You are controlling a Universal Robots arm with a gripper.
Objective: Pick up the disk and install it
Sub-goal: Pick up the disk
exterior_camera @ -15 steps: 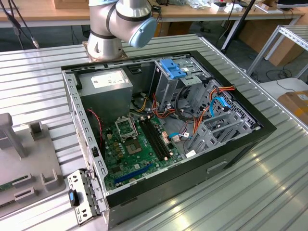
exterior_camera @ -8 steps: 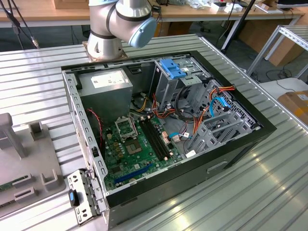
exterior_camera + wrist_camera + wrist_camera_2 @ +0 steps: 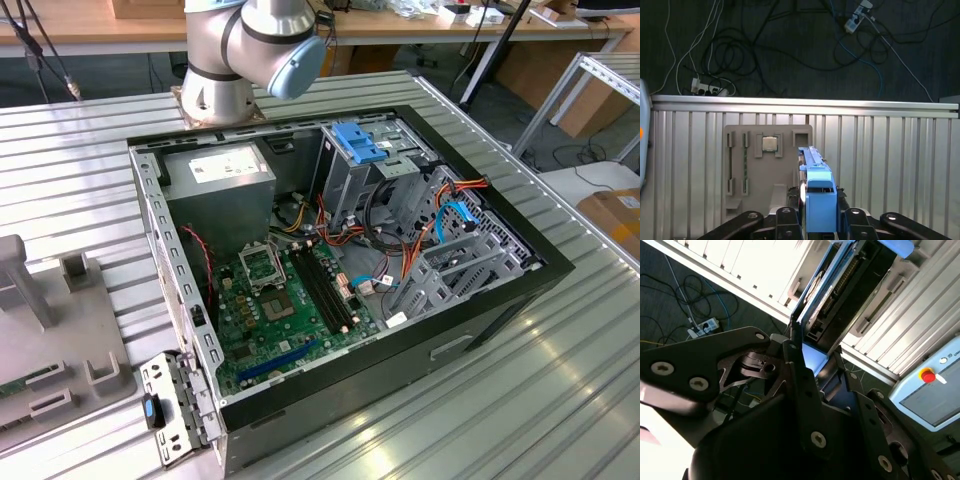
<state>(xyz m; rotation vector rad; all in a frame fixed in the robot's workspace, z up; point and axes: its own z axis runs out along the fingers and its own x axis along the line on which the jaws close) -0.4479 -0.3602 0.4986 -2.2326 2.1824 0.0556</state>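
Observation:
The disk (image 3: 816,192) stands edge-on between my fingers in the first wrist view, its bright blue carrier rail facing the camera. My gripper (image 3: 819,219) is shut on it, high above the ribbed metal table. In the second wrist view the disk (image 3: 826,287) sticks out beyond the black gripper (image 3: 807,365) as a thin blue-edged slab. The exterior view has the open computer case (image 3: 480,300), with its tall grey drive cage (image 3: 350,190) topped by a fixed blue bracket (image 3: 355,140).
A grey fixture plate (image 3: 785,172) carrying a chip and memory sticks lies on the table below the disk; it sits at the exterior view's left (image 3: 50,340). A power-supply box (image 3: 225,175), motherboard (image 3: 280,300) and loose cables fill the case. The arm's base (image 3: 215,85) stands behind the case.

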